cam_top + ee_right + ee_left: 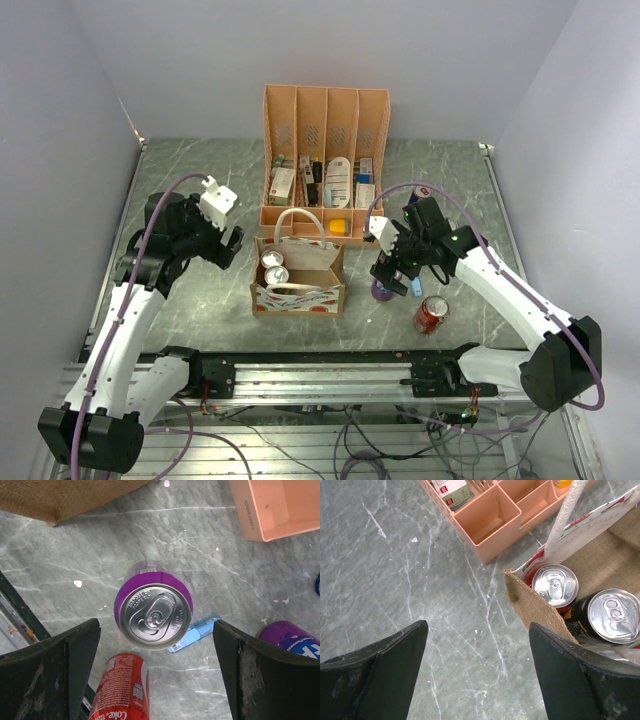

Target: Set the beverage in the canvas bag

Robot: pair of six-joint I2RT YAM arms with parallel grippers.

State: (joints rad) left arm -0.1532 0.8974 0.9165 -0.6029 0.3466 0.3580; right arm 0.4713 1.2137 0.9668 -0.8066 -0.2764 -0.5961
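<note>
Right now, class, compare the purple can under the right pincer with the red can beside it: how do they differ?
The purple can stands upright, silver top showing; the red can stands upright too. The purple can is centred beneath the open right pincer; the red can stands off to one side. Both are drink cans outside the canvas bag.

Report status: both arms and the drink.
Left gripper open, beside bag. Right gripper open above upright purple can, not gripping. Red can standing close by.
</note>
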